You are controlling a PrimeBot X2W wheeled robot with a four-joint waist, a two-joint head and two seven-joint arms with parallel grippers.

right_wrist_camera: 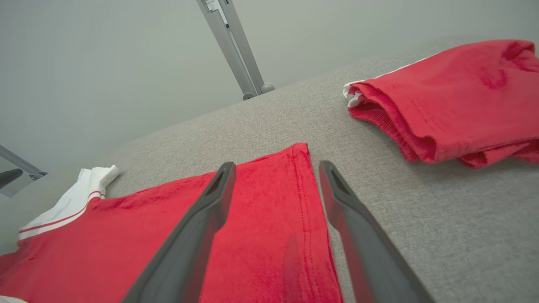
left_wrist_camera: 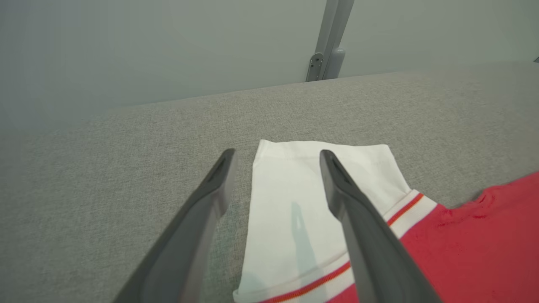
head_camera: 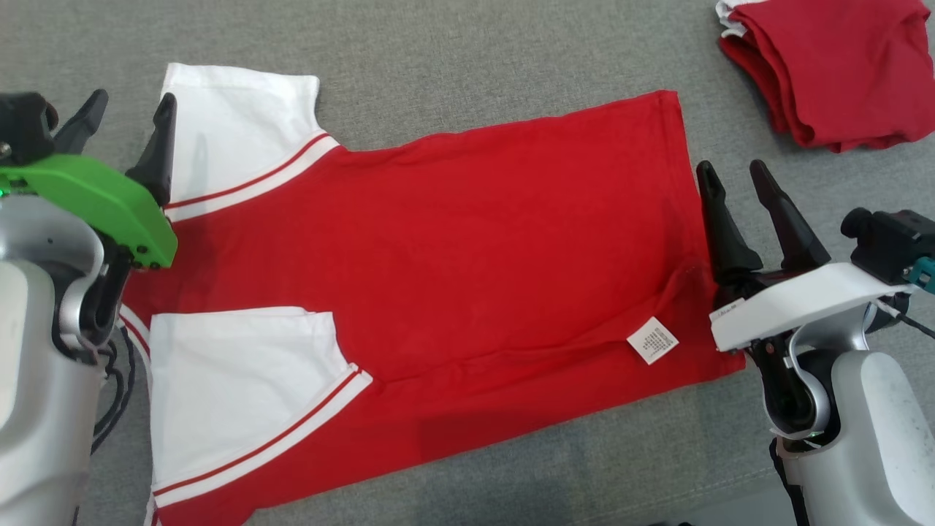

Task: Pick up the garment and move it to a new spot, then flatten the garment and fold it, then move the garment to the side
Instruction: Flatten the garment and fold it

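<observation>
The garment [head_camera: 467,248] is a red T-shirt with white sleeves and red-striped sleeve seams, spread on the grey surface with one long side folded over the body, a white label showing near the hem. My left gripper [head_camera: 131,106] stands open at the shirt's sleeve end, its fingers straddling the edge of the far white sleeve [left_wrist_camera: 294,198] with nothing held. At the hem end my right gripper [head_camera: 734,174] is open too, just above the hem corner [right_wrist_camera: 294,168]. Both pairs of jaws are empty in the wrist views.
A second red garment [head_camera: 833,66], folded into a bundle, lies at the far right corner [right_wrist_camera: 454,101]. The grey fabric surface [head_camera: 453,66] extends around the shirt. A grey metal post [left_wrist_camera: 330,42] rises behind the surface's far edge.
</observation>
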